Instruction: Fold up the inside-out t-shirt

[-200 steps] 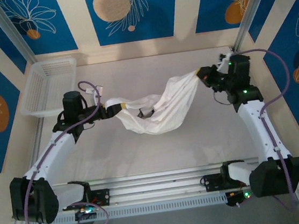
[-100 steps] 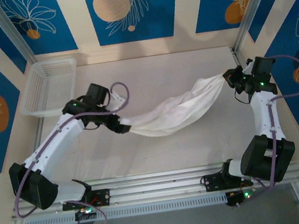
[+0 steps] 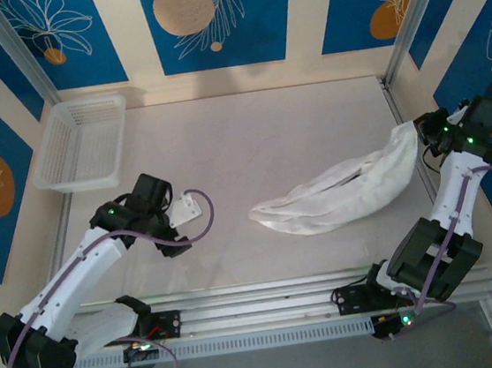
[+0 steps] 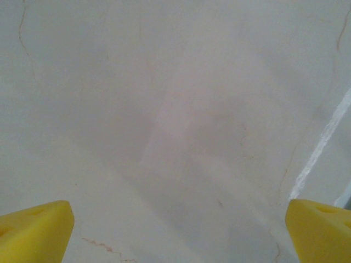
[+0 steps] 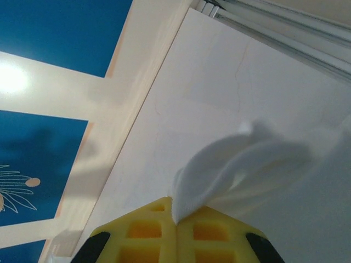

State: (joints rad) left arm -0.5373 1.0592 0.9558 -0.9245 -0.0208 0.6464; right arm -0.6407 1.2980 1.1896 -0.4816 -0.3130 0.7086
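T-shirt [image 3: 345,192]: white, bunched into one long wrinkly roll on the right half of the desk [image 3: 249,130]. It runs from about mid-desk up & right toward the desk's right edge. Its left end lies on the surface. Its right end is lifted & pinched in the right claw [image 3: 424,133].

Right wrist view: yellow fingers [image 5: 142,235] pressed together on a fold of the white cloth, which fans out up & right from the pinch, w/ pale desk behind it.

Left claw [image 3: 184,213]: over the left half of the desk, well apart from the shirt. Left wrist view: yellow fingertips [image 4: 35,230] sit at the two bottom corners, spread wide, w/ bare desk surface between them.

Left arm reaches low from its base at the near-left. Right arm stands at the desk's right edge, wrist up by the shirt's raised end.

White mesh basket [image 3: 81,140] sits at the far-left corner of the desk, well apart from the shirt & both claws.

Blue wall panels [image 3: 209,19] w/ orange circles & white leaf outlines stand behind & at the sides.
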